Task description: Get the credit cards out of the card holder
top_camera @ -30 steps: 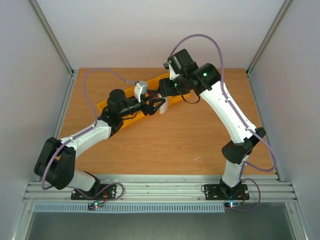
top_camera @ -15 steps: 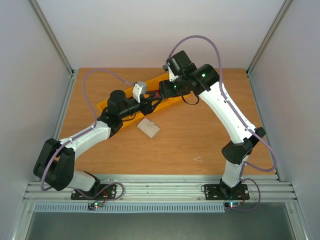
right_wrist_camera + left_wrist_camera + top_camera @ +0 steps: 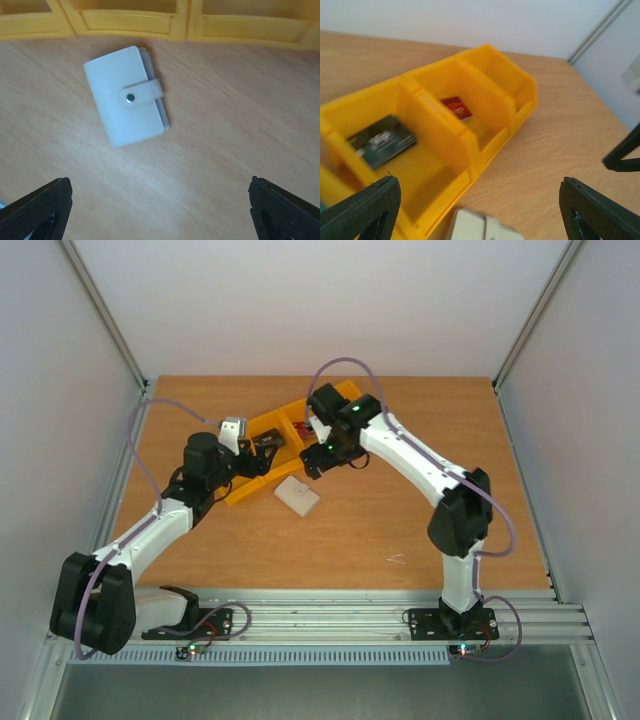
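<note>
Holder (image 3: 125, 95): lying snapped shut on table (image 3: 225, 150). I am hovering left gripper (image 3: 477, 184), right gripper (image 3: 160, 194) spread, empty; next likely grasping, unsnapping.

Top cam: fixed, high and behind the arm bases, tilted down and forward. Far view: whole orange-brown wooden table (image 3: 390, 525) and both arms in frame.

Left wrist cam: low and close, looks obliquely across the row of yellow plastic bins (image 3: 490, 95) toward the back wall and right corner. The left gripper (image 3: 477, 212) has its black tips in the bottom corners.

Right wrist cam: close, pointing almost straight down at the tabletop. The cream-white snap-tab card holder (image 3: 125, 95) sits left of centre, bin fronts run along the top edge, and the right gripper (image 3: 160, 212) has its tips in the bottom corners.

Overlap: all three views see the bins and the holder. Left wrist catches only the holder's blurred edge at the bottom.
</note>
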Tool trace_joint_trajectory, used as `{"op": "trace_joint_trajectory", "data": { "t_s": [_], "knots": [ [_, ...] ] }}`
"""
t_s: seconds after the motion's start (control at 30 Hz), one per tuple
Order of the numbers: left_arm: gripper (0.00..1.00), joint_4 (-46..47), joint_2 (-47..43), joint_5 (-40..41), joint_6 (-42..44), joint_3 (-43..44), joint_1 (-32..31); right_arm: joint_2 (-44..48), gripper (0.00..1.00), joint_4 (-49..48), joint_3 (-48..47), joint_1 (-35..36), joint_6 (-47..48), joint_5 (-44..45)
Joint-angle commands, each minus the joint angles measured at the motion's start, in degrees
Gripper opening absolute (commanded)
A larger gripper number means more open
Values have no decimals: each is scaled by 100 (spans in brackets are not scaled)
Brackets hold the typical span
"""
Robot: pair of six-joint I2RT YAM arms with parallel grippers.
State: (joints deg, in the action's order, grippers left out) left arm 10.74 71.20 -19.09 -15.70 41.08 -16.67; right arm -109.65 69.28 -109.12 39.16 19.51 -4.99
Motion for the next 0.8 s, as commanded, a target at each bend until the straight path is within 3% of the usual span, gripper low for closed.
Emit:
{"op": "trace_joint_trajectory", "data": {
  "t_s": [0.0,0.17,0.4,0.6,0.77],
  "knots": [
    [90,-242,-274,635,-316,-368,49,-781,98,-754,6,305,461,-190],
    [96,-273,-541,948,-434,-649,73,-1813,99,-682,-489,729,1010,113],
    [99,-317,-664,1016,-341,-715,153,-2744,99,-195,-1251,925,1033,878],
    [99,-226,-668,1016,-320,-751,172,-2672,98,109,-1225,975,1065,1308],
    [99,-226,-720,1035,-310,-770,218,-2284,98,17,-1145,954,1367,875]
  ]
}}
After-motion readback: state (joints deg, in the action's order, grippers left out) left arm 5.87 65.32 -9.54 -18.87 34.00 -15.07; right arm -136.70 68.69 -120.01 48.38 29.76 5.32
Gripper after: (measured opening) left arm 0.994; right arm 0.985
